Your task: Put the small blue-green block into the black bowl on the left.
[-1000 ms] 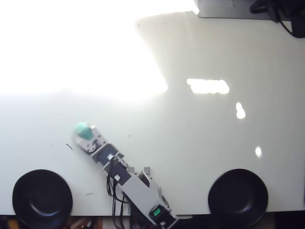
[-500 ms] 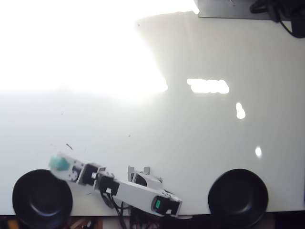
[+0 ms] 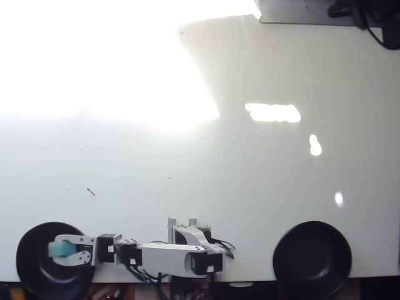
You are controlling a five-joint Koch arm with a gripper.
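The white bench [image 3: 250, 175] fills the overhead view, its upper left washed out by glare, with smaller bright reflections right of centre. Two glossy black bowls sit at its lower edge: the black bowl [image 3: 31, 275] at the lower left and a second black bowl [image 3: 312, 259] well apart at the lower right. The white arm [image 3: 169, 257] lies along the lower edge between them, reaching leftward, its wrist crossing the left bowl's rim. The gripper [image 3: 57, 250] hangs over the inside of that bowl. Its jaws are closed around the small blue-green block [image 3: 59, 249], which shows as a teal patch at their tip, above the bowl's dark interior
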